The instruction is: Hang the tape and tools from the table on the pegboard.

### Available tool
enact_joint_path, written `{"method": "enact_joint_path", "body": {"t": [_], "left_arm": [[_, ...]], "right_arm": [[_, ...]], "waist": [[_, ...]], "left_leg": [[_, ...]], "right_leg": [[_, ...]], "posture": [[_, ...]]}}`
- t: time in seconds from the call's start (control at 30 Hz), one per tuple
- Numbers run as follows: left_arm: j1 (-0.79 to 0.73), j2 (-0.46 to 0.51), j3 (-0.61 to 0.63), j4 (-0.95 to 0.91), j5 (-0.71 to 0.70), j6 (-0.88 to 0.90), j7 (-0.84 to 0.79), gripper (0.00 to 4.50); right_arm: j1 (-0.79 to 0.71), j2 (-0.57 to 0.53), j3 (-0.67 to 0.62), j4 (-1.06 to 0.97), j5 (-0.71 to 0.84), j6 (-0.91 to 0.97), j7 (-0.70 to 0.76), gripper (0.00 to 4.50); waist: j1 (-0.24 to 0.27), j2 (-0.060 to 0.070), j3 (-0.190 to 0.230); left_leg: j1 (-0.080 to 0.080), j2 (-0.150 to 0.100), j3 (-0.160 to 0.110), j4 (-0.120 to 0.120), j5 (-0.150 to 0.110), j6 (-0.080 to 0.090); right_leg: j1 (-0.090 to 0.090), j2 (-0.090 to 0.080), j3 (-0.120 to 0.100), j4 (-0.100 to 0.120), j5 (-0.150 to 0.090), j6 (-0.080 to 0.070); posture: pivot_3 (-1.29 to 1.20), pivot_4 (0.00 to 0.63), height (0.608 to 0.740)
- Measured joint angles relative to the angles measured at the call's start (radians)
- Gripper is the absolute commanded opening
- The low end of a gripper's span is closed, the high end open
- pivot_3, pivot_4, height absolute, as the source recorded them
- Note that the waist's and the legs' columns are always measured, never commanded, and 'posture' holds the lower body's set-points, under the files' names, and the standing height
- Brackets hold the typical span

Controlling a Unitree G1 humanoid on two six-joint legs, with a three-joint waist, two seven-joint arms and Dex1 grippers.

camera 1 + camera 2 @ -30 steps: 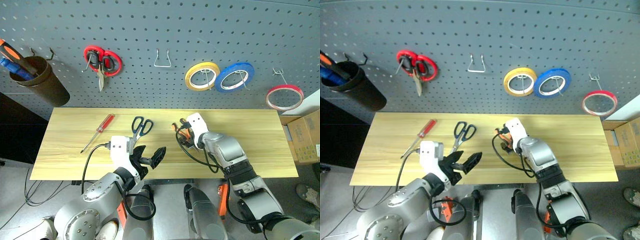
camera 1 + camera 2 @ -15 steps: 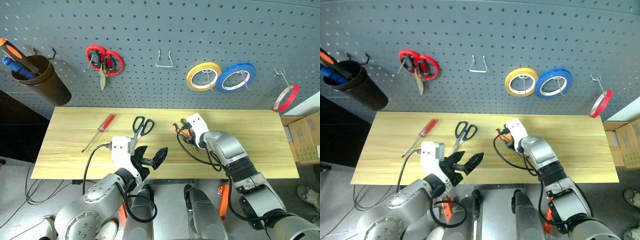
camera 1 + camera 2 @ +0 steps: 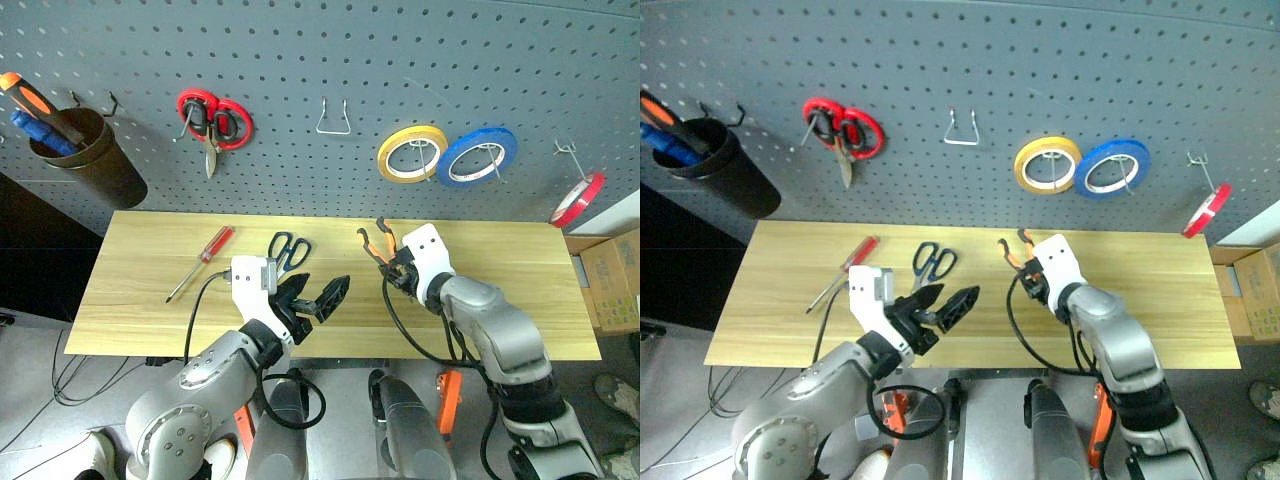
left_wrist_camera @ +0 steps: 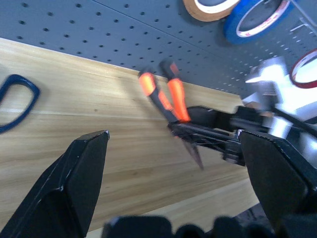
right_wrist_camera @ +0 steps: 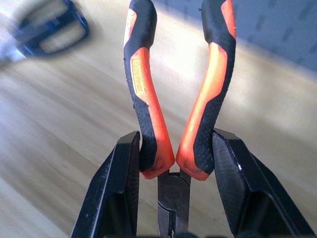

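place: workshop | evidence: grey pegboard (image 3: pixel 300 60) with hooks, hung tape rolls and scissors, upper frame | wood-plank table (image 3: pixel 130 300) below

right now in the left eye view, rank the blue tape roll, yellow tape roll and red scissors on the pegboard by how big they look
1. blue tape roll and yellow tape roll: the blue one looks larger, so it ranks ahead of the yellow.
2. red scissors: their loops look slightly smaller, though the blades add length.
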Motion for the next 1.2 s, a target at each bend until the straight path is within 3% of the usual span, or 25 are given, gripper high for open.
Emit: {"method": "enact_joint_path", "body": {"t": [0.17, 0.27, 0.4, 0.6, 0.87, 1.2], "left_arm": [[-0.031, 0.007, 0.003, 0.042, 0.027, -0.043, -0.026, 4.50], [-0.054, 0.007, 0.020, 0.050, 0.025, -0.081, -0.049, 4.50], [-0.049, 0.012, 0.044, 0.038, -0.004, -0.107, -0.054, 4.50], [-0.052, 0.058, 0.122, -0.033, -0.074, -0.131, 0.001, 4.50], [-0.096, 0.283, 0.281, -0.160, -0.331, -0.188, 0.218, 4.50], [-0.104, 0.353, 0.235, -0.159, -0.405, -0.264, 0.322, 4.50]], "right_arm": [[0.181, -0.032, 0.036, -0.200, -0.007, -0.107, -0.001, 1.72], [0.190, 0.018, 0.044, -0.256, -0.014, -0.207, -0.034, 1.72], [0.013, 0.117, 0.033, -0.228, -0.033, -0.303, -0.110, 1.72], [-0.172, 0.157, 0.003, -0.040, -0.057, -0.414, -0.145, 1.72], [-0.433, 0.255, -0.065, 0.161, -0.048, -0.560, -0.184, 1.72], [-0.598, 0.316, -0.084, 0.438, -0.053, -0.775, -0.219, 1.72]], "waist": [[0.001, -0.001, -0.001], [-0.005, -0.002, -0.002], [-0.006, -0.002, -0.003], [0.011, -0.006, -0.008], [0.027, -0.007, -0.012], [0.065, -0.007, -0.017]], "left_leg": [[0.000, 0.000, 0.000, 0.001, 0.000, 0.000], [0.001, 0.001, 0.001, 0.001, 0.001, -0.001], [0.001, 0.001, -0.001, 0.001, 0.004, -0.003], [0.000, 0.000, -0.002, 0.001, 0.004, -0.003], [0.000, 0.001, -0.011, 0.000, 0.006, -0.006], [0.000, 0.001, -0.021, 0.000, 0.009, -0.009]], "right_leg": [[0.000, 0.000, 0.000, 0.000, 0.000, 0.000], [0.000, 0.000, 0.001, 0.001, 0.002, 0.000], [0.000, 0.002, -0.001, 0.002, 0.003, -0.002], [0.000, 0.000, -0.002, 0.001, 0.006, -0.007], [0.001, 0.000, -0.011, 0.003, 0.008, -0.009], [0.006, 0.000, -0.022, 0.002, 0.009, -0.014]], "posture": [[0.09, 0.306, 0.740], [0.10, 0.303, 0.740], [0.12, 0.294, 0.740], [0.16, 0.279, 0.740], [0.23, 0.267, 0.740], [0.25, 0.262, 0.740]]}}
